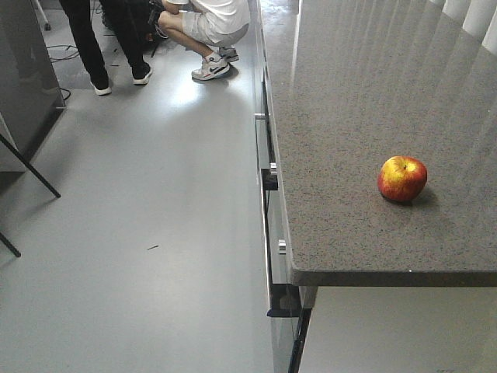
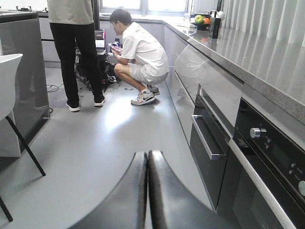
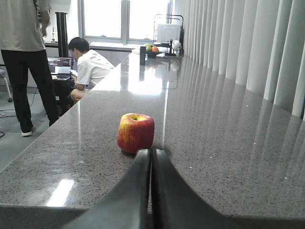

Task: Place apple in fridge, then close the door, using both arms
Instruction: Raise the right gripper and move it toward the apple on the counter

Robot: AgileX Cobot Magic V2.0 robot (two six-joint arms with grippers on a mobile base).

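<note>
A red and yellow apple stands alone on the speckled grey countertop, near its front edge. In the right wrist view the apple sits just beyond my right gripper, slightly left of the tips and apart from them. That gripper is shut with nothing in it, low over the counter's near edge. My left gripper is also shut and empty, hanging over the grey floor beside the counter's drawers. Neither gripper shows in the front view. The fridge and its door are out of view.
A standing person and a crouching person occupy the aisle ahead. A dark grey island and a white chair are at left. Drawers and an oven line the counter front. A fruit bowl sits at the counter's far end.
</note>
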